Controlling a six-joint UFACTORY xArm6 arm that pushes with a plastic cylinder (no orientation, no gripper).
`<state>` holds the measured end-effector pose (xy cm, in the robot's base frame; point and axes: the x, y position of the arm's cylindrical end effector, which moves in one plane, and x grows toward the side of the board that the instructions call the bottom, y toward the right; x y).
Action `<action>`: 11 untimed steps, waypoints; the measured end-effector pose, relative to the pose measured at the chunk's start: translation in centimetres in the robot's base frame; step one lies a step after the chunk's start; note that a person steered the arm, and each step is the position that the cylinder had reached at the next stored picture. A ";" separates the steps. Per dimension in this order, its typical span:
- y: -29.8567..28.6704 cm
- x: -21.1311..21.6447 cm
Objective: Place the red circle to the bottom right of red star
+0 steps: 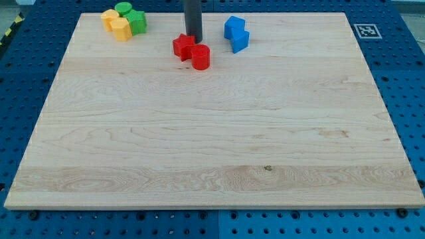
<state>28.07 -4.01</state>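
No readable text; only a black-and-white square marker (366, 30) sits just right of the board's (212, 146) top-right corner.

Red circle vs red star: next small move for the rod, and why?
Probably none beyond backing my tip straight off toward the view's top. The red circle already sits touching the red star at its bottom right, and my tip stands just above both, so any push downward would likely knock them apart.
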 end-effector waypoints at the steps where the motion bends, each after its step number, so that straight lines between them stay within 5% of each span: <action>1: 0.0 1.4; 9: 5.7 8.1; 11: 5.7 5.2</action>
